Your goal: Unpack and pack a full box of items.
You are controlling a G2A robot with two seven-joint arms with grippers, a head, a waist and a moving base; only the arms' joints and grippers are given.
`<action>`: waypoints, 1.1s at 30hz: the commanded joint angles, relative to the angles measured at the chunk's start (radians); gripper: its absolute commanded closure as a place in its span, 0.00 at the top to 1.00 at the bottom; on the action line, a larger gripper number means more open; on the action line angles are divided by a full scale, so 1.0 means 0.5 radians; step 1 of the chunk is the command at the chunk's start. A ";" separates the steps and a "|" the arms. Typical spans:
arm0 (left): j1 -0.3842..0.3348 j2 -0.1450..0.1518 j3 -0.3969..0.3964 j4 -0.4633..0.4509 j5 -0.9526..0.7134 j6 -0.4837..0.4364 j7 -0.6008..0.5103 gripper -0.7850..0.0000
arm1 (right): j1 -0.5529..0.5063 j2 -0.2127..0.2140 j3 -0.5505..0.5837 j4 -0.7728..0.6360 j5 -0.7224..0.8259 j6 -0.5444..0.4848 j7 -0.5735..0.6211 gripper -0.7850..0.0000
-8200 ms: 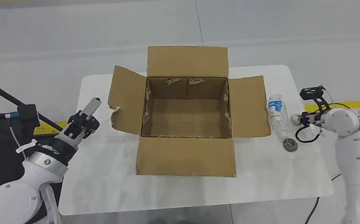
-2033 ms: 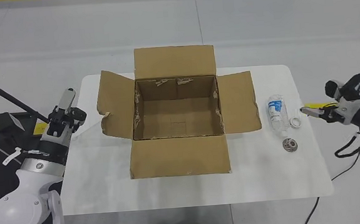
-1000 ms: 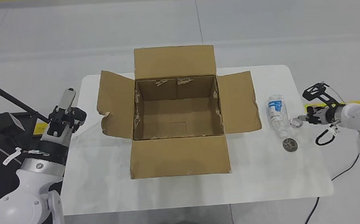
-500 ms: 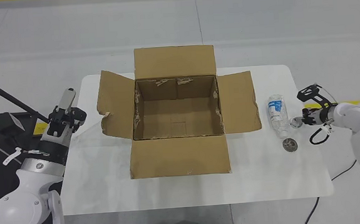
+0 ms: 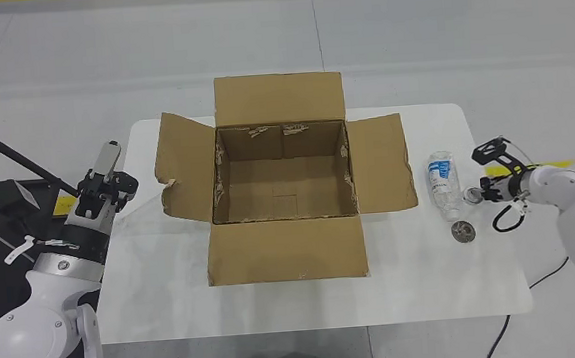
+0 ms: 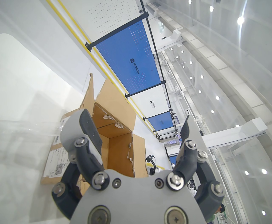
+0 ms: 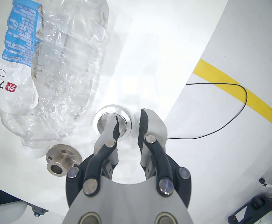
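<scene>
Back at desk (image 5: pixel 435 279) edge, right gripper (image 7: pixel 129 115) straddles metal ring (image 7: pixel 110 109), jaws apart; skewed pinch could flick it off.

Bright, even light from rows of ceiling lamps (image 6: pixel 240 20) leaves only soft shadows on the white table (image 5: pixel 424 270), glints on the clear bottle (image 7: pixel 63 53), and wrist views bend lines near their edges.
</scene>
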 commanded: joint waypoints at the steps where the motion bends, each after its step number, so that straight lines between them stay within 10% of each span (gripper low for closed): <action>1: 0.000 0.000 0.000 0.000 0.000 0.000 0.000 1.00 | 0.007 -0.002 -0.014 0.014 0.003 -0.004 -0.002 0.25; 13: 0.000 0.000 0.000 0.000 0.000 0.000 0.000 1.00 | 0.054 -0.017 -0.099 0.085 -0.013 0.001 0.000 0.27; 19: 0.000 0.000 0.000 0.000 0.000 0.000 0.000 1.00 | 0.082 -0.023 -0.128 0.119 -0.010 0.012 -0.021 0.00; 33: 0.000 0.000 0.000 0.000 0.000 0.000 0.000 1.00 | 0.085 0.042 -0.012 -0.242 -0.023 0.074 -0.148 0.00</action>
